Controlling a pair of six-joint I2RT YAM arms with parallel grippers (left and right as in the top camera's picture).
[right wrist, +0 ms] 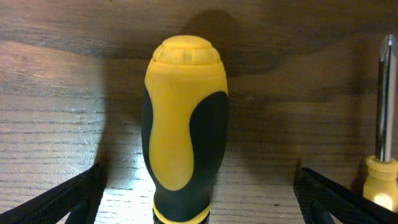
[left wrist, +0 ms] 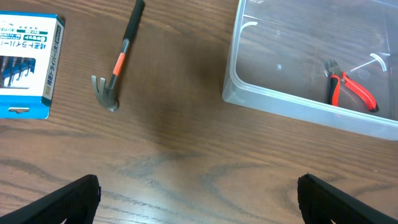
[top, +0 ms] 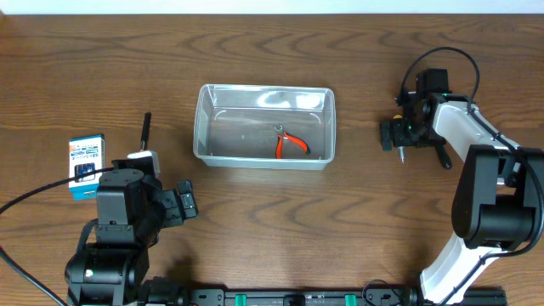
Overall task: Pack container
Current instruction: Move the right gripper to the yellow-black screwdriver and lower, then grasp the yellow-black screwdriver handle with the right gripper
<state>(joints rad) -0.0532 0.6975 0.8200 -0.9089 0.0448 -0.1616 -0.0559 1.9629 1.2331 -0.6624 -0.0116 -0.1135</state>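
Note:
The clear plastic container (top: pixel 202 127) stands at the table's middle, also in the left wrist view (left wrist: pixel 292 104). Orange-handled pliers (top: pixel 291 145) lie inside it (left wrist: pixel 352 91). My left gripper (top: pixel 184 205) is open and empty (left wrist: pixel 199 200) over bare wood, in front of the container's left end. My right gripper (top: pixel 397 135) is to the right of the container. It is open (right wrist: pixel 198 198), with a yellow-and-black screwdriver handle (right wrist: pixel 185 124) lying between its fingers, not clamped.
A small hammer (left wrist: pixel 115 68) with a black handle (top: pixel 145 128) lies left of the container. A blue-and-white box (top: pixel 86 155) lies further left (left wrist: pixel 25 65). A second screwdriver (right wrist: pixel 385 124) lies right of the first one.

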